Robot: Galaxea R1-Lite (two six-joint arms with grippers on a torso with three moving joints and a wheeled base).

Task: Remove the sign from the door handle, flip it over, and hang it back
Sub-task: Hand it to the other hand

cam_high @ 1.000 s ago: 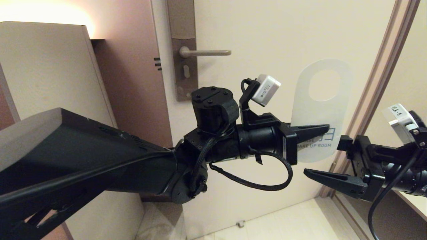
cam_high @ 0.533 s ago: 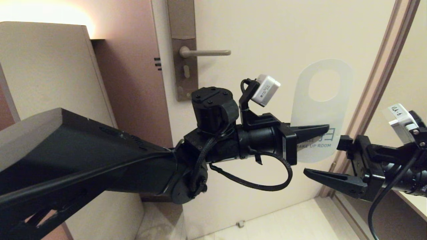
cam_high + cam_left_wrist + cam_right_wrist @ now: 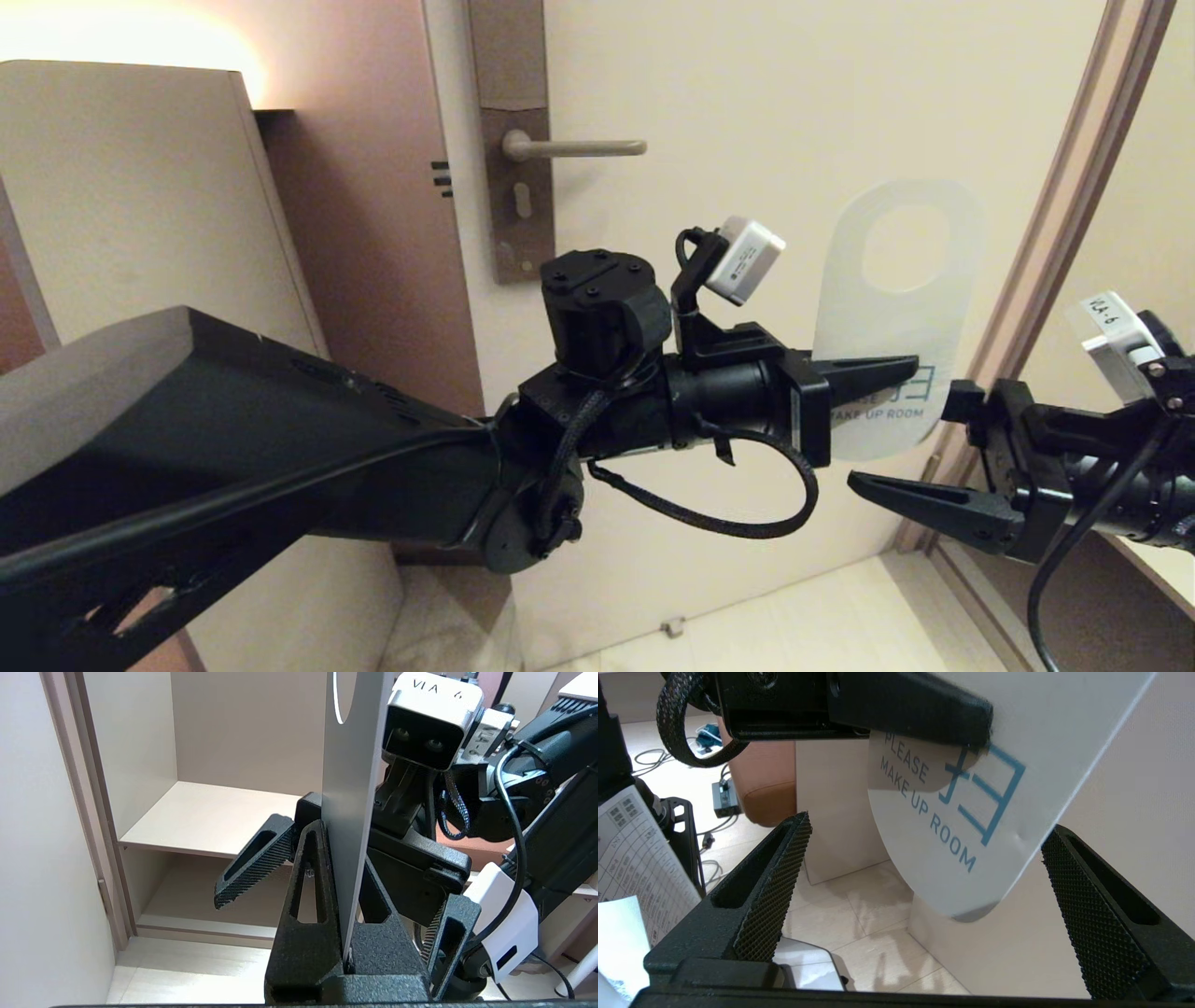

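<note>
Left hand (image 3: 910, 369) is clamped tight on the sign (image 3: 892, 308), white face reading "PLEASE MAKE UP ROOM"; right hand (image 3: 920, 448), lower right, gapes wide, empty.

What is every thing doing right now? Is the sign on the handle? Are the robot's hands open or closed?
White rounded card sign: off the handle, held upright, "Make up room" face showing.
Brushed-metal door handle: level, bare.
Left hand: shut on the sign's lower part.
Right hand: open, fingers either side of the sign's bottom edge.

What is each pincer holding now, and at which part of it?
The left pincer is shut on the sign, near its lower end beside the printed words. The right pincer is open and holds nothing.
</note>
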